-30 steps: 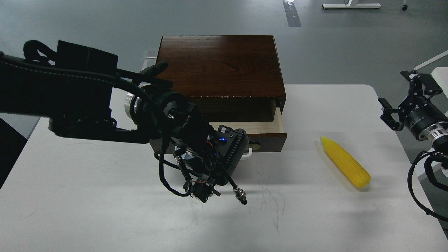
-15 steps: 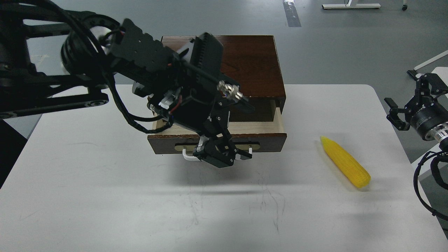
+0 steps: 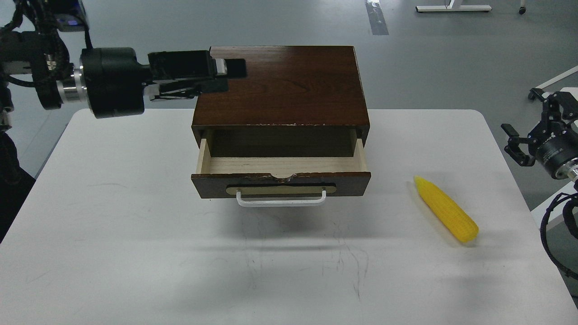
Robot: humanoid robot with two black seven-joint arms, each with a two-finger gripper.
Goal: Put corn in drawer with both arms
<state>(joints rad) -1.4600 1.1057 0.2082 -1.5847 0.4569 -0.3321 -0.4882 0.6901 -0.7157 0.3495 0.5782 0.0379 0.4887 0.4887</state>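
Observation:
The yellow corn (image 3: 446, 215) lies on the white table, right of the box, pointed end towards the back. The dark brown box (image 3: 289, 85) stands at the back centre. Its drawer (image 3: 280, 166) is pulled partly out and shows an empty pale wood interior; its white bar handle (image 3: 281, 199) faces me. My left gripper (image 3: 230, 76) hovers level over the box's back left corner, fingers pointing right, wide apart and empty. My right gripper (image 3: 521, 113) is open and empty beyond the table's right edge, well apart from the corn.
The white table (image 3: 135, 225) spreads in front of the box and has faint scuff marks. A black cable loop (image 3: 553, 234) hangs from my right arm off the table's right edge. Grey floor lies behind.
My left gripper has let go of the drawer handle and swung up and back to the left, over the box's back left corner. The drawer stays pulled out. My right gripper drifted slightly right.

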